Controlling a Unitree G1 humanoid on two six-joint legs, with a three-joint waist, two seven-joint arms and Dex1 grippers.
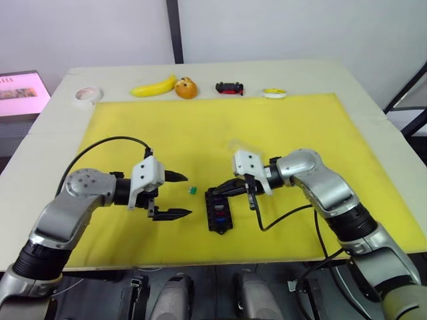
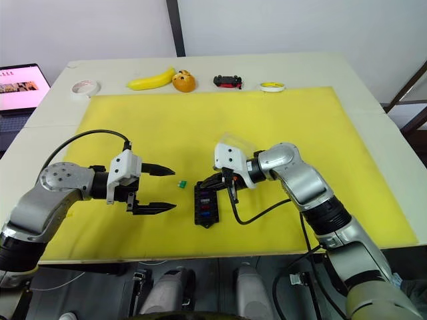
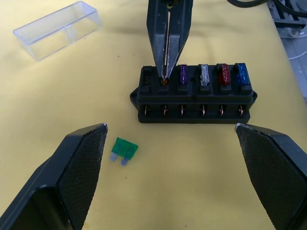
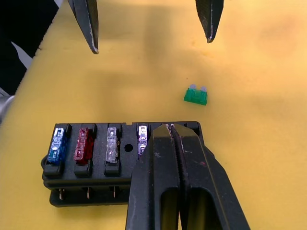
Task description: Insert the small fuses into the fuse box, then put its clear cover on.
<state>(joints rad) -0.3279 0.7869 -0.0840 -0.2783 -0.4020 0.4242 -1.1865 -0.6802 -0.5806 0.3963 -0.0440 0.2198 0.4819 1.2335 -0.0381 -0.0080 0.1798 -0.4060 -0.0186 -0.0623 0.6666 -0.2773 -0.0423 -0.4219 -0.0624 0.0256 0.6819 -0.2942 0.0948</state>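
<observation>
Over the fuse box (image 3: 194, 96), the right gripper (image 3: 165, 74), pinched shut, pressed an amber fuse (image 3: 164, 81) home while the left gripper (image 1: 175, 195) waited wide by the green fuse (image 3: 124, 150).

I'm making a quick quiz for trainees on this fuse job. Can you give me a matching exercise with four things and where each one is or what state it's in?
Things:
1. green fuse
2. blue fuse
3. clear cover
4. right tool

States:
A. seated in an end slot of the fuse box
B. shut, tips pressing on an amber fuse in its slot
C. lying loose on the yellow mat, between the open left tool fingers
D. off the box, on the mat

Pairs: 1-C, 2-A, 3-D, 4-B
</observation>
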